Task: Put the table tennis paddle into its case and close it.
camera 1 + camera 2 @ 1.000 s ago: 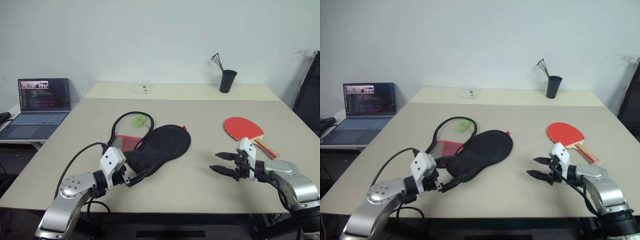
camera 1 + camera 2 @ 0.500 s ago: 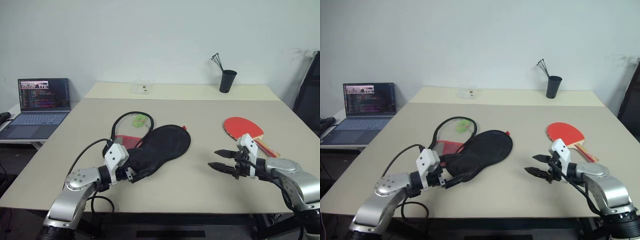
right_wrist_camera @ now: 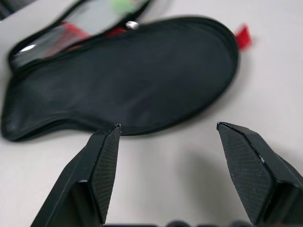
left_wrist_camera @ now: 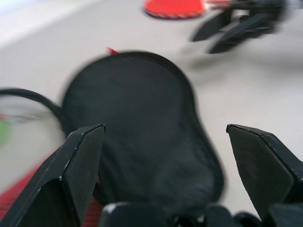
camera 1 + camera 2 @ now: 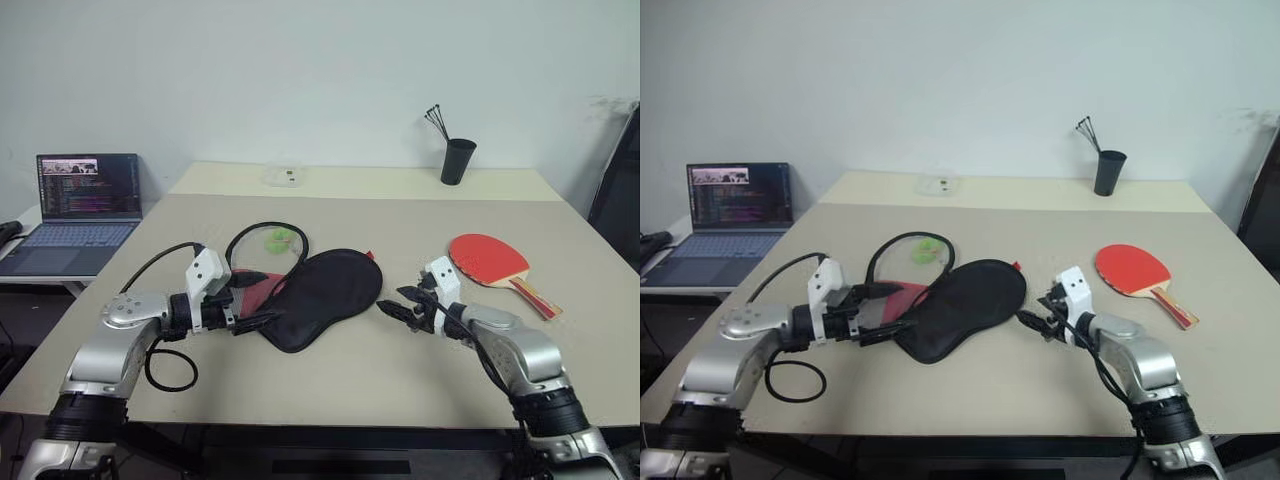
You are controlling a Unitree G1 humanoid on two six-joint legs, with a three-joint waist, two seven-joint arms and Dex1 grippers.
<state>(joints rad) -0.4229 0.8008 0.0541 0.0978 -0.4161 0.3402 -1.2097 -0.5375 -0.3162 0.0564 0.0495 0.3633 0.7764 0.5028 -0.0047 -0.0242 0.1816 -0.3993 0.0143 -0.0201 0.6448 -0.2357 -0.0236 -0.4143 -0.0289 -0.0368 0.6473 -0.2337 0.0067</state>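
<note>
both grippers hang well above the surface [image 5: 400, 380], one on each side of the case [image 5: 325, 297], and neither holds anything. left gripper [image 5: 258, 318] sits at the case's narrow end, around 8 o'clock from the case's middle, its fingers [image 4: 71, 184] spread wide with the black fabric lying between and beyond them; no fingertip touches the fabric. right gripper [image 5: 395, 303] is just off the case's round end, at about 3 o'clock from it, its fingers [image 3: 102, 165] also well apart, pointing toward the case with bare surface under them.

the case lies flat near the middle of the surface, black side up, its round end toward 1 o'clock and its narrow end toward 7 o'clock. a bit of red lining [image 5: 262, 284] shows at its 9 o'clock edge, and a small red tab [image 5: 369, 255] pokes out at the round end. a thin black loop [image 5: 262, 232] curves off from the case toward 11 o'clock (a small green thing [image 5: 277, 239] lies inside it).

the table tennis paddle [image 5: 487, 259] lies red face up, well apart from the case at its 3 o'clock side, beyond the right gripper, with its striped handle pointing to 4 o'clock.

at the far edge stand a black cup [image 5: 457, 161] and a small clear box [image 5: 286, 177]; a laptop [image 5: 80, 205] sits open on a side desk at 9 o'clock.
</note>
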